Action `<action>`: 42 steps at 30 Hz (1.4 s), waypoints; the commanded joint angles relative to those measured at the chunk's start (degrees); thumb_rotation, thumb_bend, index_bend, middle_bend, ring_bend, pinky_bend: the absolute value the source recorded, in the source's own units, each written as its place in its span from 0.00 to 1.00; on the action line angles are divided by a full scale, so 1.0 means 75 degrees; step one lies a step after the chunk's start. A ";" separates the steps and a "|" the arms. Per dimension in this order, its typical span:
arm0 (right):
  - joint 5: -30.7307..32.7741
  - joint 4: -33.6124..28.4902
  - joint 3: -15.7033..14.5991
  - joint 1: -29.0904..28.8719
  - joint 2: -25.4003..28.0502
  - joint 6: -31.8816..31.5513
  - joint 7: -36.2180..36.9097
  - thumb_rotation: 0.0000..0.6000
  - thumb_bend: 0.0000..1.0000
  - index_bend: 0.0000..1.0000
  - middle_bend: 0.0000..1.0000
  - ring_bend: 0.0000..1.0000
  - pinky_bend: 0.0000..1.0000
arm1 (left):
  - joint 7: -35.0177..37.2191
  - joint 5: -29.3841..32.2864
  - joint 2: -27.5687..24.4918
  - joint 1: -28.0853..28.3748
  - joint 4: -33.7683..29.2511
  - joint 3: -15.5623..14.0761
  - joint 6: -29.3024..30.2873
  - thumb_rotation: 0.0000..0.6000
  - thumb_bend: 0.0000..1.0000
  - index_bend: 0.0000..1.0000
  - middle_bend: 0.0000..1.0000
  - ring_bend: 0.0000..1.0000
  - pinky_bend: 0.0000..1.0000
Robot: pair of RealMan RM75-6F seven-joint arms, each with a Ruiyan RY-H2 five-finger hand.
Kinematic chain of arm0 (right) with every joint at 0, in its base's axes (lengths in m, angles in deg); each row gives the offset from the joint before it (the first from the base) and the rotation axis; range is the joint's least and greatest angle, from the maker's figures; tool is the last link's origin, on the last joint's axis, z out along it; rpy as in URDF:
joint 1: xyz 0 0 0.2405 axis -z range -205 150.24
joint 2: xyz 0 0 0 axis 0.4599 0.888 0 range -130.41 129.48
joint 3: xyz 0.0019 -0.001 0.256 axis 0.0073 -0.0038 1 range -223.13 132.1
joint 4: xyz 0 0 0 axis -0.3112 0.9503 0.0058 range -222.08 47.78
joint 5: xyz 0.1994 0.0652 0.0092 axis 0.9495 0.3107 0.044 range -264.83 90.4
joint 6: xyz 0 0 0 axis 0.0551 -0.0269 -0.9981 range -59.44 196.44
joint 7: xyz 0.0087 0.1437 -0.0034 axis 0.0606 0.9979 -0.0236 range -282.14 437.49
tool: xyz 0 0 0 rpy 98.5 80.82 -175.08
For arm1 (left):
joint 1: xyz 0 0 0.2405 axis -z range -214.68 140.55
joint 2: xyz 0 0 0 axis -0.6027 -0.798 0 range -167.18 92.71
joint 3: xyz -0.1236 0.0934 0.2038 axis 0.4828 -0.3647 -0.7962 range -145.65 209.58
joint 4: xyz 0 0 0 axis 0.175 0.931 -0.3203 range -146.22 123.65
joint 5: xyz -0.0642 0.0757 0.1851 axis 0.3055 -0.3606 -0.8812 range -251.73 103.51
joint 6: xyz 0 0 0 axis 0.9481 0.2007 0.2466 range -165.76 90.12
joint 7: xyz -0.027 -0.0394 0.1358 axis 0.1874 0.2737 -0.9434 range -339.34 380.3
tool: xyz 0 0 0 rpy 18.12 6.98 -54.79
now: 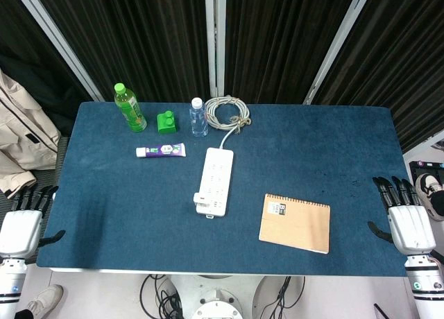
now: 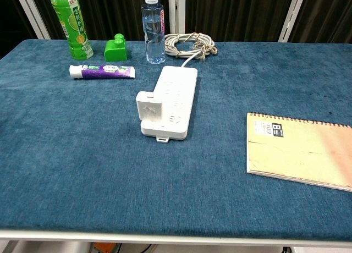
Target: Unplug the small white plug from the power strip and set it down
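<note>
A white power strip [image 1: 215, 179] [image 2: 173, 98] lies lengthwise in the middle of the blue table. The small white plug [image 1: 202, 199] [image 2: 149, 106] sits in the strip's near left corner. Its coiled cable [image 1: 227, 113] [image 2: 190, 43] rests at the back. My left hand [image 1: 23, 225] hangs off the table's left edge, open, fingers spread. My right hand [image 1: 407, 220] hovers at the right edge, open as well. Both hands are far from the plug and hold nothing. The chest view shows neither hand.
A brown spiral notebook [image 1: 295, 222] [image 2: 300, 150] lies right of the strip. At the back left stand a green bottle [image 1: 129, 107] [image 2: 71, 23], a green block [image 1: 166, 121] [image 2: 115, 49] and a clear water bottle [image 1: 199, 117] [image 2: 153, 27]. A toothpaste tube [image 1: 161, 150] [image 2: 102, 71] lies nearby.
</note>
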 commanded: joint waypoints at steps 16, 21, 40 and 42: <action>-0.0594 -0.0149 -0.0034 -0.0813 0.0347 0.0972 0.0158 1.00 0.20 0.00 0.14 0.00 0.06 | -0.0029 -0.0381 -0.0008 -0.0008 -0.0150 -0.0004 0.0328 1.00 0.05 0.12 0.13 0.00 0.05; -0.1037 -0.0363 0.0210 -0.2116 0.0454 0.2444 0.0433 1.00 0.43 0.00 0.14 0.00 0.06 | 0.0227 -0.0912 -0.0024 0.0445 -0.0356 0.0081 0.0076 1.00 0.05 0.13 0.13 0.00 0.06; 0.0397 0.1358 0.1061 -0.6038 -0.2126 0.6719 0.0240 1.00 0.74 0.03 0.12 0.00 0.00 | 0.1997 -0.1650 0.1442 0.4173 0.0681 0.0865 -0.3378 1.00 0.10 0.21 0.20 0.09 0.18; 0.0579 0.1686 0.1059 -0.6230 -0.2397 0.6878 0.0215 1.00 0.75 0.03 0.13 0.00 0.00 | 0.2070 -0.1688 0.1696 0.4454 0.0928 0.0859 -0.3558 1.00 0.10 0.22 0.21 0.09 0.18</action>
